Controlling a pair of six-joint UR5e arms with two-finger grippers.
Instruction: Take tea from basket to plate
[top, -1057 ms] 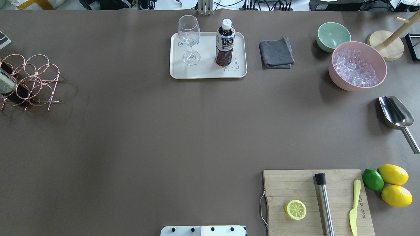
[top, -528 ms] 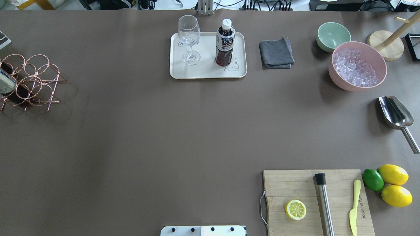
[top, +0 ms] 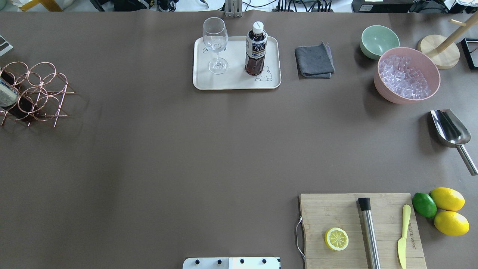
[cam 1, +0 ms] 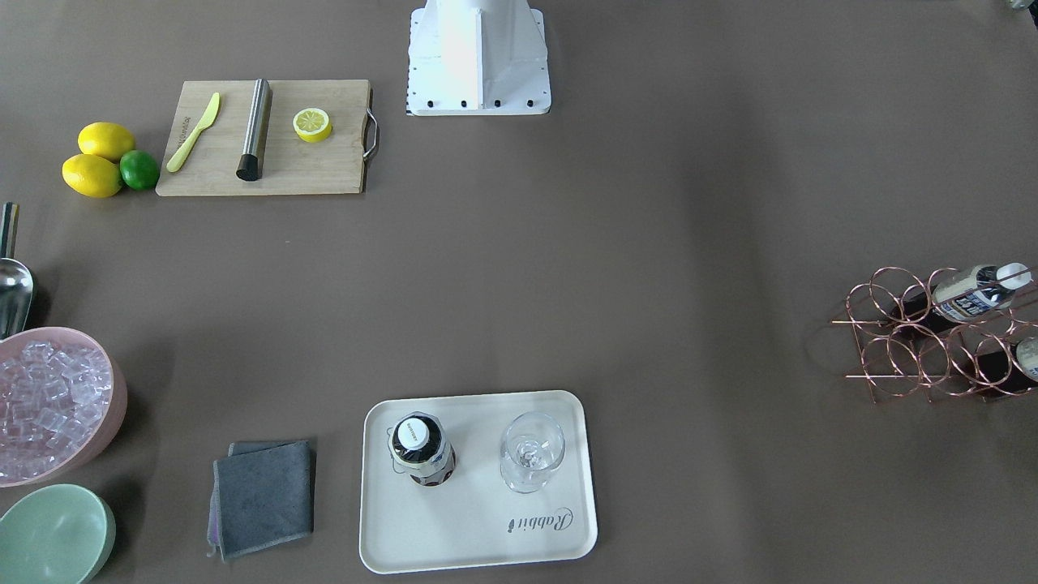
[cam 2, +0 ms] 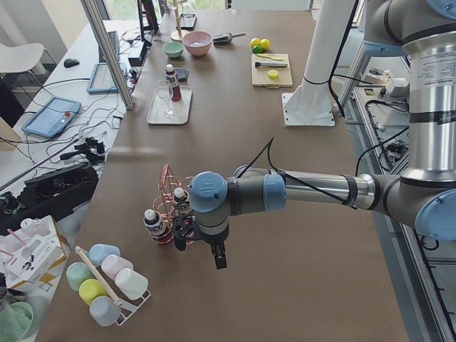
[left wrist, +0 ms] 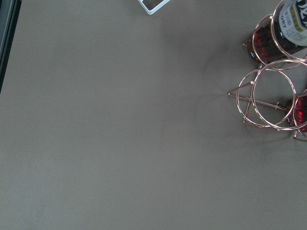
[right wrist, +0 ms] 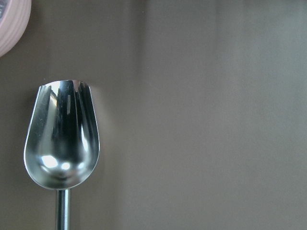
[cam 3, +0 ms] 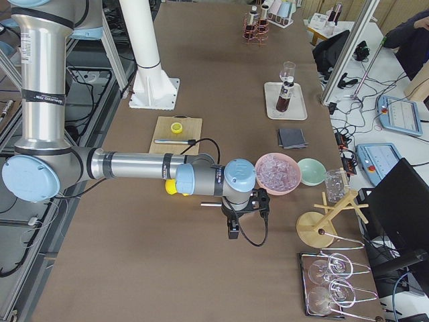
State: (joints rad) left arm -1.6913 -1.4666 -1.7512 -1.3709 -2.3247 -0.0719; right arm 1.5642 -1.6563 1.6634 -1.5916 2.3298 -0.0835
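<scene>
One tea bottle (top: 256, 48) stands upright on the cream plate (top: 235, 81), beside a wine glass (top: 216, 45); both also show in the front-facing view, the bottle (cam 1: 420, 450) on the plate (cam 1: 478, 535). Two more tea bottles (cam 1: 969, 294) lie in the copper wire basket (top: 33, 93) at the table's left edge. My left gripper (cam 2: 219, 260) hangs next to the basket, and my right gripper (cam 3: 233, 231) hangs over the scoop. Both show only in the side views, so I cannot tell whether they are open or shut. Neither wrist view shows fingers.
A pink bowl of ice (top: 407, 74), a green bowl (top: 379, 40), a grey cloth (top: 314, 60) and a steel scoop (top: 450, 129) are at the right. A cutting board (top: 358, 228) with half a lemon, a muddler and a knife is at the near right, with lemons and a lime (top: 444, 209) beside it.
</scene>
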